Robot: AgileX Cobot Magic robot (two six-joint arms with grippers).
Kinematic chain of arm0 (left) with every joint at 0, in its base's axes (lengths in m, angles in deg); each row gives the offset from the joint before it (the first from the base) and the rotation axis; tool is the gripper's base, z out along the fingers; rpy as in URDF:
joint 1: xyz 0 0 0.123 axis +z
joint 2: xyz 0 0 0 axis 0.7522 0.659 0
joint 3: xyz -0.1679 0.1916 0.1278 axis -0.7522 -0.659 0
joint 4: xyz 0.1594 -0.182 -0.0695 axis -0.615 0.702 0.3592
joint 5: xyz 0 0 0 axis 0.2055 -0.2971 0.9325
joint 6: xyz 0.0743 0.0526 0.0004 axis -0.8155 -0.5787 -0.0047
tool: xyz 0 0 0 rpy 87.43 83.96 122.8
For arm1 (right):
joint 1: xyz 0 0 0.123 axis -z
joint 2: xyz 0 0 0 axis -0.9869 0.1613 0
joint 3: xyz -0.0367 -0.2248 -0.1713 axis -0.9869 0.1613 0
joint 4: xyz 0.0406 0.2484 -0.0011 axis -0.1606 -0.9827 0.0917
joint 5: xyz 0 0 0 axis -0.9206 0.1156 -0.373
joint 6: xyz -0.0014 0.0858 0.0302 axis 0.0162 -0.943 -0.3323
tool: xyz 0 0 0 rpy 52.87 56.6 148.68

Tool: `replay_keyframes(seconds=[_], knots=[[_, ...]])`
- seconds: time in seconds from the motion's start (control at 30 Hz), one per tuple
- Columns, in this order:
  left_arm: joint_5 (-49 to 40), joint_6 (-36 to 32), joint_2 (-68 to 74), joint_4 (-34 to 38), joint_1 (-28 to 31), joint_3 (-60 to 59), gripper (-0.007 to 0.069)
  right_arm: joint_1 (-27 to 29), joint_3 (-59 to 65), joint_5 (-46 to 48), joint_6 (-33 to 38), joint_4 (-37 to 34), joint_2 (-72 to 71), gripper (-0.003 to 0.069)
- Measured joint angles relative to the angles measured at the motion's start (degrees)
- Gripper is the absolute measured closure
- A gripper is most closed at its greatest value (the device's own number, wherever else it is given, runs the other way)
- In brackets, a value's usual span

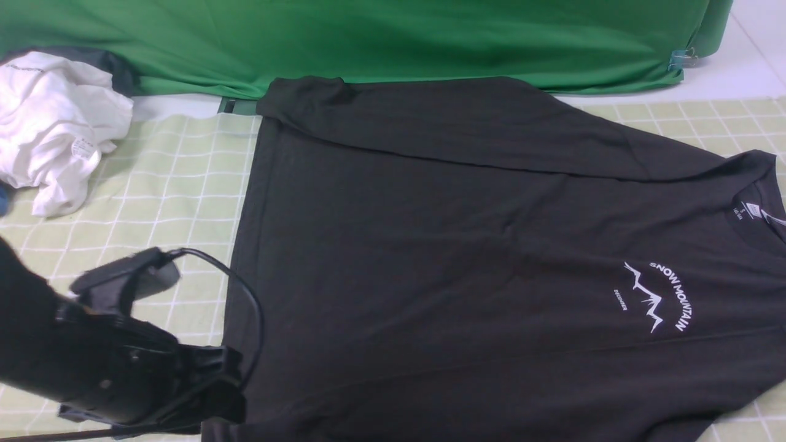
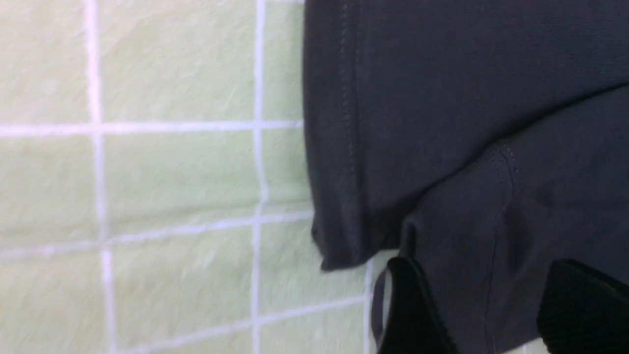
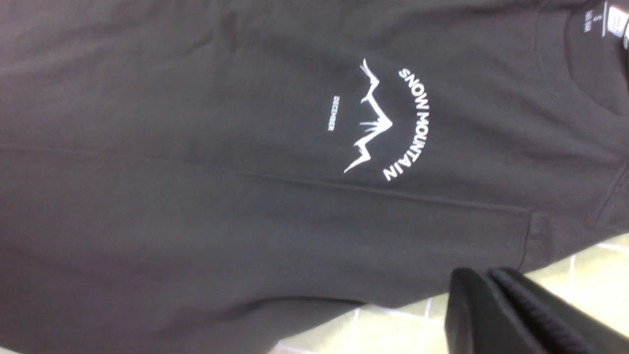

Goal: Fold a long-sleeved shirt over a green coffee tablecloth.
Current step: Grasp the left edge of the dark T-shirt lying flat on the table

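**Left gripper (image 2: 484,278) spread at the hem corner; right gripper (image 3: 484,280) closed beside the shirt**

1. Left gripper: the two fingers (image 2: 408,314) stand apart. Between them lies the sleeve cuff (image 2: 491,196) of the long-sleeved shirt (image 1: 430,245). The cuff rests over the hem corner nearest the near-left corner of the green coffee tablecloth (image 1: 172,184). Whether either finger touches the fabric cannot be told.

2. Right gripper: the fingers are pressed together. They sit over bare tablecloth just beside the shirt's near edge, at the collar end. This gripper is outside the front view.

3. Shirt position: the shirt lies flat across the tablecloth. Its hem faces the left edge and its collar faces the right edge. The neck label (image 1: 750,210) and the white print (image 1: 660,298) face up. The far sleeve is folded across the body along the far side. The near sleeve is folded in along the near side, leaving a straight crease.

4. Surroundings: a crumpled white garment (image 1: 55,129) lies at the far-left corner, well apart from the shirt. Deep green fabric (image 1: 368,37) runs along the far edge and touches the shirt's far side.
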Motion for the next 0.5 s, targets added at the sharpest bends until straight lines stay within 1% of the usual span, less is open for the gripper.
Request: replay_keyframes(seconds=[0.1,0.2,0.33,0.5], knots=[[4.00,0.13,3.38,-0.26,-4.19,0.00,0.0241,0.00,0.00,-0.02,0.00,0.00,0.00,0.0610],[8.49,0.15,6.61,-0.67,-7.03,0.00,0.0239,0.00,0.00,-0.31,0.00,0.00,0.00,0.0607],[12.19,0.15,9.95,-0.65,-7.88,0.00,0.0239,0.00,0.00,-1.13,0.00,0.00,0.00,0.0599],[11.62,0.27,12.00,-3.34,-7.88,0.00,0.0239,0.00,0.00,-1.71,0.00,0.00,0.00,0.0591]])
